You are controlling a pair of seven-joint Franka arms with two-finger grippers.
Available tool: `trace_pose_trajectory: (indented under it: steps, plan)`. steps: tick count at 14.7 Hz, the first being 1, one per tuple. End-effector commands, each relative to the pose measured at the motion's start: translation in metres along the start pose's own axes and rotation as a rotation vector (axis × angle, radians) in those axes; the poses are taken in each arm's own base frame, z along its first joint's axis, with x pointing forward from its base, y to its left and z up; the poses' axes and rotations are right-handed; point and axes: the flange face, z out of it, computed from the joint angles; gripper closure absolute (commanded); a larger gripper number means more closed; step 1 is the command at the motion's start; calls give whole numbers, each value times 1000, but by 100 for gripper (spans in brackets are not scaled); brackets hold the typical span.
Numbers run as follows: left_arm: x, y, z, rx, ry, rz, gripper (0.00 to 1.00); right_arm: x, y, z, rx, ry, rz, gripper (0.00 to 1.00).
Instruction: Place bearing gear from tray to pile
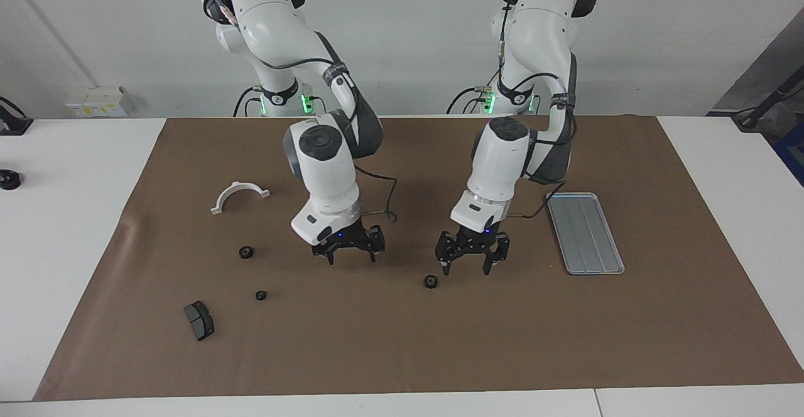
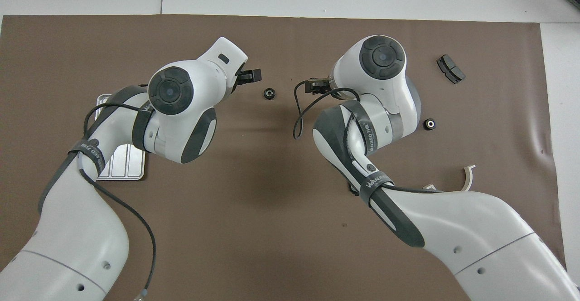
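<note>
gear: small black bearing gear (image 1: 430, 281) lies on the brown mat (image 1: 402, 341), mid-table, touching no gripper; in the overhead view it sits in the gap between the two grippers.
tray: silver tray (image 1: 585, 233) at the L arm's end of the mat, nearer that short edge than the robots' long edge; looks empty, though L arm covers part of it in overhead view.
L gripper: left gripper (image 1: 468, 260) hangs just above the mat, beside the gear on the tray's side; jaws spread wide, nothing in them.
R gripper: right gripper (image 1: 349, 250) low over the mat, toward the pile from the gear; jaws wide, empty.
pile: white half-ring bracket (image 1: 239, 195), two black gears (image 1: 246, 252) (image 1: 260, 295), dark brake pad (image 1: 198, 320), all toward the R arm's end. 2nd pad mostly hidden under R arm.
done: gear is off the tray.
left: gear lies well apart from the pile, approx halfway. My read: R arm must pick it up & carry it over, a relay via mat centre.
risk: small round part, may roll or slip on pinch.
</note>
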Motion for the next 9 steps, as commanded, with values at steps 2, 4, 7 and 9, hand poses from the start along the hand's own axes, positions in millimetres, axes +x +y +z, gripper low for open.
trace_pose_trajectory:
  steps: [2, 4, 7, 9]
  plan:
    - [-18, -69, -59, 61, -90, 84, 0, 12, -58, 32, 38, 54, 16, 0]
    - [-14, -96, -80, 93, -175, 149, 0, 5, -76, 33, 44, 80, -20, 0]
    - [-4, -134, -114, 110, -228, 227, 0, -9, -100, 57, 46, 92, -62, 0]
    - [9, -156, -145, 118, -252, 265, 0, -22, -121, 77, 34, 104, -105, 0]
